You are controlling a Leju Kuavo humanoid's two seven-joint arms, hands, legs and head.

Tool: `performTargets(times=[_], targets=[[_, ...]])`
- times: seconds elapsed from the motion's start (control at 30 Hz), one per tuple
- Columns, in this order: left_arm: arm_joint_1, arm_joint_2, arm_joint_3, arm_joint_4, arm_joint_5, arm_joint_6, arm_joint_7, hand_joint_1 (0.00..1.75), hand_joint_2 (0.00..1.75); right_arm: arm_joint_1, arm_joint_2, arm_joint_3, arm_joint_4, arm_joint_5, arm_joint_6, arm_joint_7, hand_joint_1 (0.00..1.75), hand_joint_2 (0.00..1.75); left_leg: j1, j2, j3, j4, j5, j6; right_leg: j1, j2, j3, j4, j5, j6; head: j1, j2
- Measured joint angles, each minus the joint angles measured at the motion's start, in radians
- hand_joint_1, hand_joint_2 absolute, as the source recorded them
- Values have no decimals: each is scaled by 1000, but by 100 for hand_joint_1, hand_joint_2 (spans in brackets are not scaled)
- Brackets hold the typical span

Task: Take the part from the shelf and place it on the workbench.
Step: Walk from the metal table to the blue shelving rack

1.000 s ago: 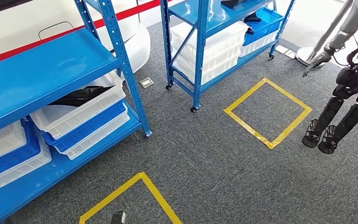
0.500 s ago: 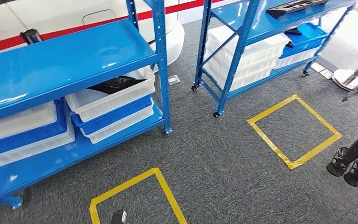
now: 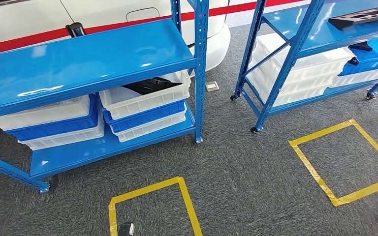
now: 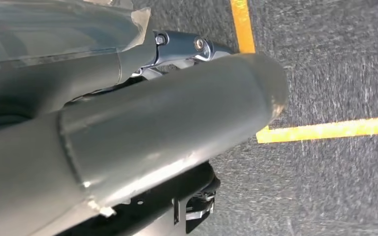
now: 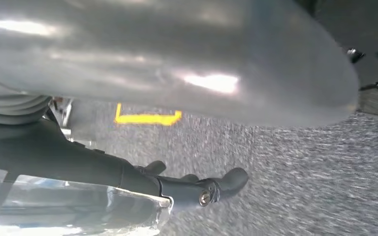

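So the robot faces the shelf point(image 3: 93, 59), nothing taken. Next, reach for the black part point(image 3: 150, 86) in the white bin point(image 3: 145, 101). Each hand point(image 4: 128, 128) is open.

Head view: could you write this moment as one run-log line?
phase: facing shelves | black part: in white bin, near blue metal shelf | left hand, right hand: hanging over grey carpet

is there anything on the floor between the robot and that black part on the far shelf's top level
Nothing visible blocks the way. The black part lies on the right-hand shelf, and the grey carpet before it bears only flat yellow tape squares. Both hands hang low over the floor.
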Motion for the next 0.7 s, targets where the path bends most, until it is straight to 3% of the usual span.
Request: performTargets(times=[0.07,0.1,0.13,0.2,0.27,0.33,0.4,0.43,0.5,0.57,0.63,0.7], targets=[[0,0,0,0,-1,0,-1,0,0,3,0,0,0,0,0,0,0,0,3,28,-72,131,-53,-6,6,-31,4,0,-6,-9,-2,0],[0,0,-1,0,-1,0,-2,0,0,3,0,0,0,0,0,0,0,0,5,31,-93,166,-57,-7,7,-46,6,0,-9,-11,-2,0],[0,0,-1,0,-2,0,-3,0,0,3,0,0,0,0,0,0,0,0,5,33,-94,161,-42,-6,8,-59,9,0,-12,-12,-3,0],[0,0,-1,0,-1,1,-2,0,0,1,1,0,0,0,0,0,0,0,4,51,-36,50,27,1,10,-80,18,0,-19,-9,-3,0],[0,0,-1,0,0,2,0,0,0,0,2,0,0,0,0,0,0,0,-4,85,25,-67,68,13,16,-97,26,0,-26,-2,-3,0],[0,0,-1,0,0,3,1,0,0,-2,2,0,0,0,0,0,0,0,-13,94,38,-99,68,21,22,-113,30,-1,-33,9,-2,0],[0,0,-1,0,0,6,2,0,0,-5,2,0,-1,1,2,0,0,0,-12,70,43,-109,71,30,24,-124,35,-2,-39,19,-3,0],[0,-1,-1,0,0,8,2,0,0,-6,1,0,-2,1,2,-1,0,0,-9,58,48,-116,75,36,25,-110,33,10,-48,21,-3,0],[0,-3,-1,0,0,10,2,0,0,-7,0,0,-2,2,3,-1,0,0,-2,38,59,-129,83,47,22,-59,-2,91,-89,20,1,0],[0,-3,-1,0,2,16,3,0,87,-6,-2,0,-2,3,4,-1,0,0,-1,13,59,-130,84,51,18,-26,-76,229,-142,18,4,0],[1,-3,1,0,6,29,10,0,175,-3,-4,0,-2,6,6,-1,0,0,-1,-17,60,-129,83,51,15,-20,-119,290,-145,30,5,0],[1,-4,2,0,11,49,24,0,175,-2,-7,0,-2,9,5,-4,0,0,1,-41,63,-126,80,46,8,-18,-87,191,-81,50,5,0]])
